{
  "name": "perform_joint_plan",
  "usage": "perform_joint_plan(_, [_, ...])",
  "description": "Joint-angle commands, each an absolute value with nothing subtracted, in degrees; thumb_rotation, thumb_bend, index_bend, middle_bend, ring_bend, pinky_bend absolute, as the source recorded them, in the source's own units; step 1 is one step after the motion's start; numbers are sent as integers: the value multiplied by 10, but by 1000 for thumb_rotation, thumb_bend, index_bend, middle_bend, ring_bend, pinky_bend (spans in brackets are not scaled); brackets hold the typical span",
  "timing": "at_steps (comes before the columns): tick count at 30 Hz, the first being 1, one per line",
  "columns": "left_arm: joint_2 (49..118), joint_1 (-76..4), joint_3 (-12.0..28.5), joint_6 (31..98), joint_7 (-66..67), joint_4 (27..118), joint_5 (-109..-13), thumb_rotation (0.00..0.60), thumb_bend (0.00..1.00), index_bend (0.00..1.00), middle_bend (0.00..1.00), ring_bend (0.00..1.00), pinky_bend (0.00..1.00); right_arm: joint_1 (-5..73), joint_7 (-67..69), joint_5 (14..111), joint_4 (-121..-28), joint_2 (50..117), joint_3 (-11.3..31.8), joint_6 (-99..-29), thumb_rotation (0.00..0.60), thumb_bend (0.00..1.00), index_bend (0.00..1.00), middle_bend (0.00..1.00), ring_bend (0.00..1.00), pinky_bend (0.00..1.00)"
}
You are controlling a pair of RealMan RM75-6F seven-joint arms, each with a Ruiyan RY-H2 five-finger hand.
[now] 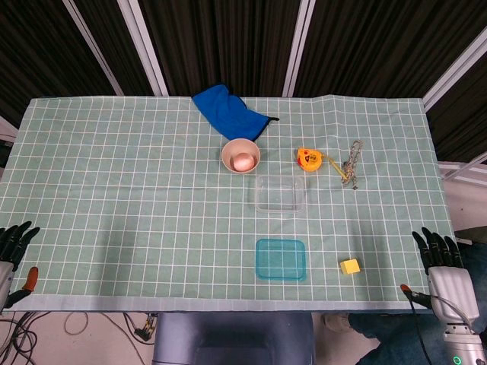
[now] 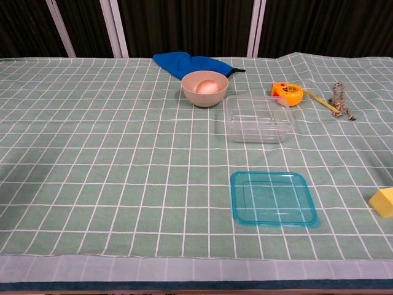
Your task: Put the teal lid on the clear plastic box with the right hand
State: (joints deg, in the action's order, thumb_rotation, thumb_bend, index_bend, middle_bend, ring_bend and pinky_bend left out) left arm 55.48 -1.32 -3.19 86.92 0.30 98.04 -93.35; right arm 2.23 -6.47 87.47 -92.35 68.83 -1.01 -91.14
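The teal lid point(image 1: 281, 259) lies flat on the table point(image 1: 114, 198), near the front edge, apart from the clear box point(image 1: 280, 193) behind it. The right hand point(image 1: 441, 255) and left hand point(image 1: 14, 245) rest at the table's edges, fingers spread, holding nothing.

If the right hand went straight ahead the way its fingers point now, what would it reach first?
Probably nothing: the right hand sits at the table's right edge with its fingers pointing away from the robot. The yellow block and teal lid lie off to its left.

The left hand point(image 1: 14, 242) and the yellow block point(image 2: 383, 203) are cut off by frame edges.
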Motion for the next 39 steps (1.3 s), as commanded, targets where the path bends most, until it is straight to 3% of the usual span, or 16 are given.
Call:
perform_joint_plan(1, [556, -12, -31, 872, -4, 979, -933, 600, 526, 63, 0, 0, 0, 20, -64, 880, -919, 696, -7, -916, 600, 169, 0, 22, 0, 0])
perform_joint_plan(25, [554, -13, -35, 866, -5, 982, -934, 600, 526, 62, 0, 0, 0, 13, -51, 888, -953, 674, -14, -882, 600, 159, 0, 2, 0, 0])
perform_joint_plan(31, [553, -16, -41, 851, -4, 989, -931, 600, 526, 62, 0, 0, 0, 39, -78, 878, -1008, 632, -29, -807, 600, 152, 0, 0, 0, 0])
perform_joint_plan(39, [549, -15, -37, 852, -10, 992, -923, 600, 526, 62, 0, 0, 0, 145, -230, 745, -1164, 560, 6, -633, 600, 117, 0, 0, 0, 0])
